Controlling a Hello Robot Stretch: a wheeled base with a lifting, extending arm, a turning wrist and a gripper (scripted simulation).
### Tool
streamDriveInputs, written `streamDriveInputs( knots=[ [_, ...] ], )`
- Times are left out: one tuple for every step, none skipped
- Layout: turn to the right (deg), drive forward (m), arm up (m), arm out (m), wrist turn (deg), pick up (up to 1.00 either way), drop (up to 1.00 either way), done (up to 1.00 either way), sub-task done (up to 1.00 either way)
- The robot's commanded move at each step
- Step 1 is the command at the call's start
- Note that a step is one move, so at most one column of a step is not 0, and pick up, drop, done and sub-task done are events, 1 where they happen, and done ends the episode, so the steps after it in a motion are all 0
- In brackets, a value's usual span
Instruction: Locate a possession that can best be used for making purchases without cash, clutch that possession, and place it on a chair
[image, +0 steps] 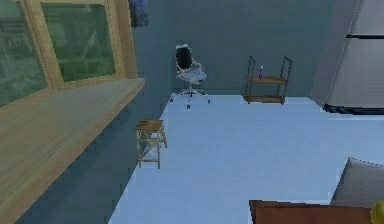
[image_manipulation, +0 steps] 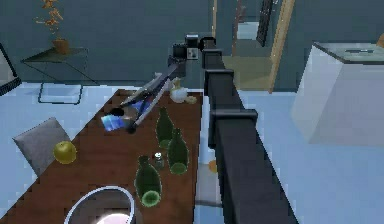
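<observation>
Glossy green glass bottles (image_manipulation: 176, 150), wooden table (image_manipulation: 104, 158)

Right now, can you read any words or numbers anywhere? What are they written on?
None: no word, number or sign can be read here.
On the green bottles on the table: any labels are too small to read.
On the fridge: plain front, no writing seen.
On the shelf cart: the small item on top is too small to tell.
</observation>
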Motion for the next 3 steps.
streamDriveInputs(
  knots=[
    [0.0,0.00,0.00,0.00,45.0,0.00,0.00,0.00,0.00],
    [0.0,0.00,0.00,0.00,45.0,0.00,0.00,0.00,0.00],
    [0.0,0.00,0.00,0.00,45.0,0.00,0.00,0.00,0.00]
  ],
)
